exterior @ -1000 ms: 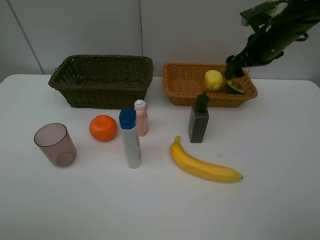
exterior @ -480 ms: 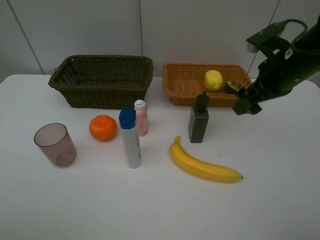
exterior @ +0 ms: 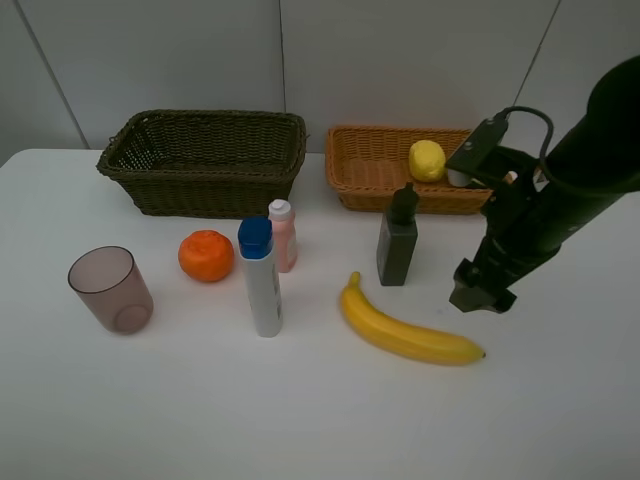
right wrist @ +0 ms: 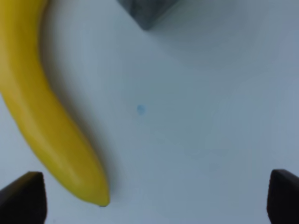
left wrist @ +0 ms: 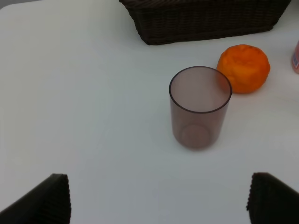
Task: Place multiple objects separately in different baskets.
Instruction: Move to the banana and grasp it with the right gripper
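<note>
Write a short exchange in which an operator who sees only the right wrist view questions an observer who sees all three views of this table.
Operator: I see only the banana and a corner of the dark bottle. Is anything in a basket yet?
Observer: Yes, the lemon lies in the tan basket.
Operator: Where is the orange?
Observer: Between the cup and the pink bottle.
</note>
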Motion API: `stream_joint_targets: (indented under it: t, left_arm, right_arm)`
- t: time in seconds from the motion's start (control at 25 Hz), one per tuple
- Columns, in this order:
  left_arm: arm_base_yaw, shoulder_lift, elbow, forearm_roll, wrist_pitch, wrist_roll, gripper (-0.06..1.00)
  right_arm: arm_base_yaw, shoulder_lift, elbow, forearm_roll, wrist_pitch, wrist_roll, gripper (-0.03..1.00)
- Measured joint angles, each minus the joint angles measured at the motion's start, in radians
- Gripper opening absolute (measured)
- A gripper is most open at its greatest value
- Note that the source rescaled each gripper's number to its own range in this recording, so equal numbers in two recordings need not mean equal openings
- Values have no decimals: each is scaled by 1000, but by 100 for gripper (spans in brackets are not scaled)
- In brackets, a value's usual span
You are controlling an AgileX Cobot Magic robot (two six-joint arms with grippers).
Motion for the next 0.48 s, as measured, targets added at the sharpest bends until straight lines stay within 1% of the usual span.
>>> stream_joint_targets:
  t: [0.12, 0.28, 0.48]
  left_arm:
    - [0, 0, 0, 0, 0, 0, 100]
    - [0, 0, 0, 0, 0, 0, 100]
    - [0, 0, 0, 0, 0, 0, 100]
  right_arm:
    - [27, 18, 11, 29, -1, -30, 100]
    - [41, 87, 11, 72, -9, -72, 100]
    - [71, 176, 11, 100, -66, -127, 100]
